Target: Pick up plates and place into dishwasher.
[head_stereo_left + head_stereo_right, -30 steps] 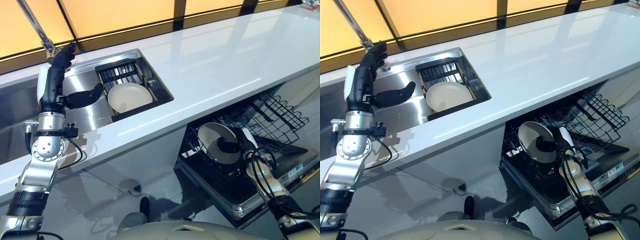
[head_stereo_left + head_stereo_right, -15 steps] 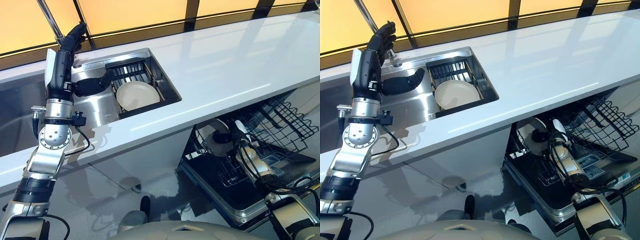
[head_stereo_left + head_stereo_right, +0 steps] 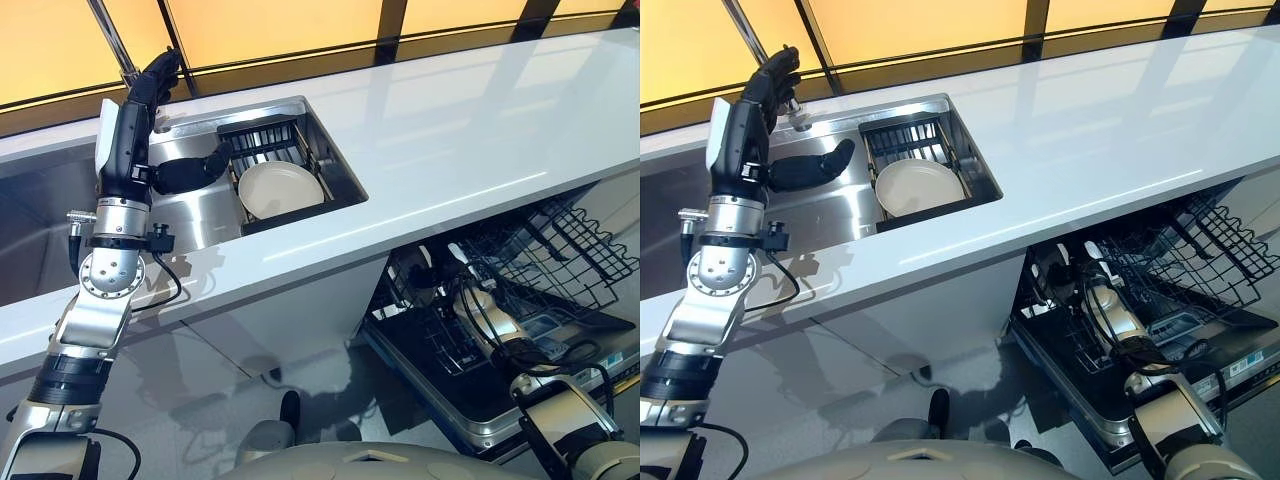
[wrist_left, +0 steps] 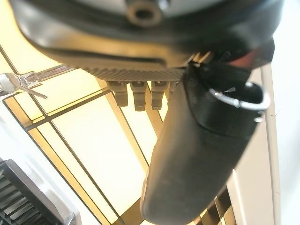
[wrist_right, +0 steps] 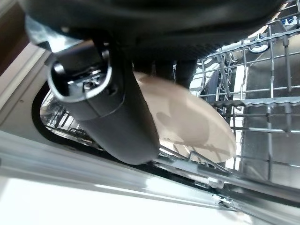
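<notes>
Two cream plates are about: one plate (image 3: 281,188) lies flat, face up, in the dark rack (image 3: 262,143) inside the sink (image 3: 190,215), while a second plate (image 5: 187,119) stands on edge among the wires of the dishwasher rack (image 3: 540,250) under the white tabletop (image 3: 480,110). Raised above the sink, the left hand (image 3: 140,120) hangs empty with fingers relaxed. Down at the dishwasher, the right hand (image 3: 1085,290) sits against the standing plate; its grip can't be made out.

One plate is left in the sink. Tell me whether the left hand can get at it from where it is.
Probably yes. The left hand is raised open above the sink's back edge, holding nothing. The plate lies face up in the dark rack beside it, uncovered, with nothing standing between them.
</notes>
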Tool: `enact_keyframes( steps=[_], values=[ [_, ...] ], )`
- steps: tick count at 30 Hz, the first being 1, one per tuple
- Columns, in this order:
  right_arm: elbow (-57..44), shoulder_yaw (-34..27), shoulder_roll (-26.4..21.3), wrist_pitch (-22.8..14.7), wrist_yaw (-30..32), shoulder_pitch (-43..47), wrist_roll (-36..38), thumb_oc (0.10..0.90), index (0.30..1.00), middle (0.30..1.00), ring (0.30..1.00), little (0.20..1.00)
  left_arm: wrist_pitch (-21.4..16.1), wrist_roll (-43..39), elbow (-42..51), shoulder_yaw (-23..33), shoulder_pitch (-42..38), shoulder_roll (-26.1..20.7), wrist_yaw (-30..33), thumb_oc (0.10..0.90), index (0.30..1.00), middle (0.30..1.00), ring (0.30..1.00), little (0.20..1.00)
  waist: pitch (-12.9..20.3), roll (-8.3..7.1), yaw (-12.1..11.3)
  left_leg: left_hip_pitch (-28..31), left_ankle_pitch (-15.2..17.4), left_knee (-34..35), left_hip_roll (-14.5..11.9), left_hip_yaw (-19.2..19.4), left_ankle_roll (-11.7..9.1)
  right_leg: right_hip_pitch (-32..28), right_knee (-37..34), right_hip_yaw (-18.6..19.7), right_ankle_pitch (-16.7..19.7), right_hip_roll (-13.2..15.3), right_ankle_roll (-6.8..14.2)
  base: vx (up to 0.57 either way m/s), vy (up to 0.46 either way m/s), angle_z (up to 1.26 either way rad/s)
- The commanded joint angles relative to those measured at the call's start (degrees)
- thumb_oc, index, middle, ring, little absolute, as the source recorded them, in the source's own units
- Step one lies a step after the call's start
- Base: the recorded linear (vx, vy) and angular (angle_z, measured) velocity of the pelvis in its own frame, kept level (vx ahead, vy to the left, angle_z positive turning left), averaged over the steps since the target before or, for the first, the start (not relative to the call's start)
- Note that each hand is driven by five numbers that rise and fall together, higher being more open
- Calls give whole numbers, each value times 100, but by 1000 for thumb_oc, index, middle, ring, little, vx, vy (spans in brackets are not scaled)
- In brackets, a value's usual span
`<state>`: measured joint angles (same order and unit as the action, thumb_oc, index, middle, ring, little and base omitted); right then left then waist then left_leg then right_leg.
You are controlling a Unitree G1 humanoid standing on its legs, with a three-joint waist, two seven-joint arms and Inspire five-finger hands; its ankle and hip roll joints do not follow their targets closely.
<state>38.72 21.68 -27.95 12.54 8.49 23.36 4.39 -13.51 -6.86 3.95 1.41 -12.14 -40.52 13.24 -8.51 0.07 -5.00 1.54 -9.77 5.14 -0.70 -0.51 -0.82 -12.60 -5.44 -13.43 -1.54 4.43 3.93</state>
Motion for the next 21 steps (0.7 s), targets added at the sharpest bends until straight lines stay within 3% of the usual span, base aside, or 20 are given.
enact_keyframes(
  steps=[1, 10, 21],
  values=[
    [-220, 284, 84, -435, 59, 584, -25, 800, 900, 900, 900, 900, -264, -150, 301, -119, -1004, -93, 158, 800, 900, 900, 900, 900, 329, -88, -108, 661, 1008, -14, 161, -9, -111, 296, 44, -14, 393, 171, 169, 0, 0, 0],
    [-729, 110, 20, -655, 272, 320, -145, 800, 900, 900, 900, 900, -356, -74, 277, -86, -939, -101, 224, 800, 900, 900, 900, 900, 314, -73, -4, 691, 1019, -14, 155, 59, -108, 297, 44, 51, 399, 162, 183, 0, 0, 0],
    [-2009, -639, -330, -1000, 617, -527, -798, 800, 900, 900, 900, 900, -441, -59, 401, 271, -492, -176, 146, 800, 900, 900, 900, 900, 293, -49, 238, 736, 1052, -14, 152, 186, -83, 331, 44, 187, 421, 143, 232, -2, 1, -1]
  ],
)
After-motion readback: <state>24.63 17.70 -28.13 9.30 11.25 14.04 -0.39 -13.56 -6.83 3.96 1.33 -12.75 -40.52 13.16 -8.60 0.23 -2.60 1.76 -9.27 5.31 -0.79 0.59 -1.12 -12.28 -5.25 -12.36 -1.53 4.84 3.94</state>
